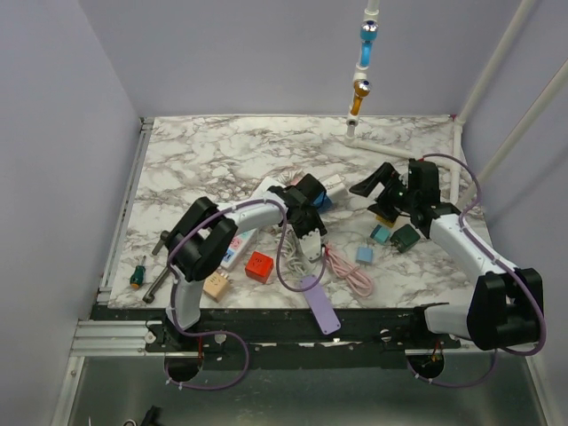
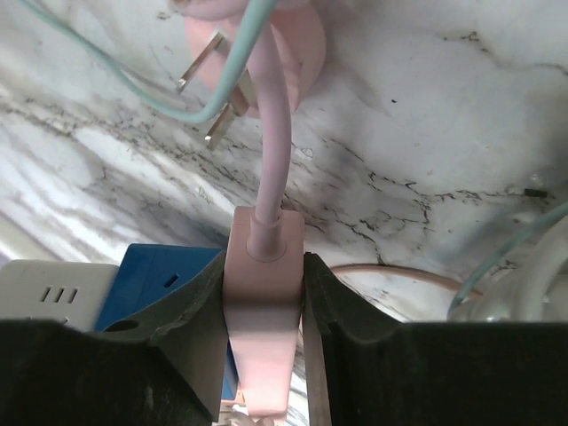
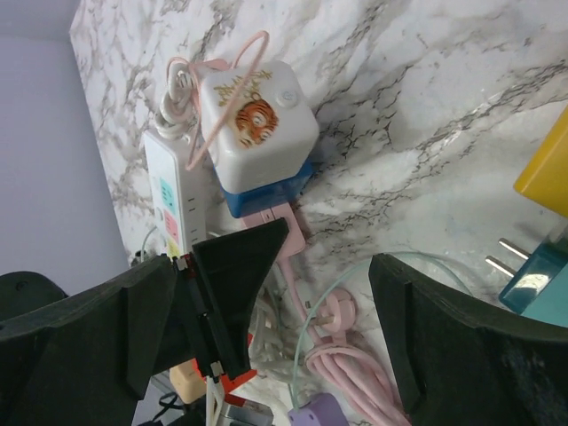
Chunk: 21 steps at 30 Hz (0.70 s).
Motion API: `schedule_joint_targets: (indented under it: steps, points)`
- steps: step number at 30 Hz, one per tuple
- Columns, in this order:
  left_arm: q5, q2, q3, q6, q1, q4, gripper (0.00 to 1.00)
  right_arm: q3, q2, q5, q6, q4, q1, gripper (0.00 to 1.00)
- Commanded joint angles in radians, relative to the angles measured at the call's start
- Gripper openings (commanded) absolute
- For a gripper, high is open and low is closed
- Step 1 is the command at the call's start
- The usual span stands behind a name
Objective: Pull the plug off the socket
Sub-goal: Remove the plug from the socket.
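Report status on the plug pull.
Left end effector clamped on pink plug. Right end effector open, empty. Plug seated in cube socket. Teal cable crosses its cord.

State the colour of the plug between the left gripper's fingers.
The plug is pale pink; left wrist view shows it best.

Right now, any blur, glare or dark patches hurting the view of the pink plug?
Left wrist: pink plug sharp and evenly lit, the left fingers either side near-black, no detail. Right wrist: right fingers dark and soft up close, white cube crisp, a bright glint on the teal plug. Top: flat light, soft shadows, pink plug not visible under the left gripper.
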Motion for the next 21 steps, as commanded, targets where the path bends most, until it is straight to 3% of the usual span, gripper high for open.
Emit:
schedule_joint_targets:
  steps: [1,9,18,21]
  points:
    - [-0.007,-0.149,-0.130,-0.162,-0.005,0.238,0.00,-0.069,-0.038,-0.107,0.044,0.161,0.007,1.00]
    - [-0.100,-0.294,-0.240,-0.312,-0.006,0.489,0.00,-0.002,0.011,0.005,-0.003,0.224,0.198,1.00]
    - [-0.129,-0.406,-0.333,-0.302,-0.007,0.547,0.00,0.043,0.103,0.113,-0.009,0.306,0.294,1.00]
    - [-0.139,-0.417,-0.353,-0.292,-0.008,0.553,0.00,0.085,0.155,0.189,-0.032,0.260,0.325,1.00]
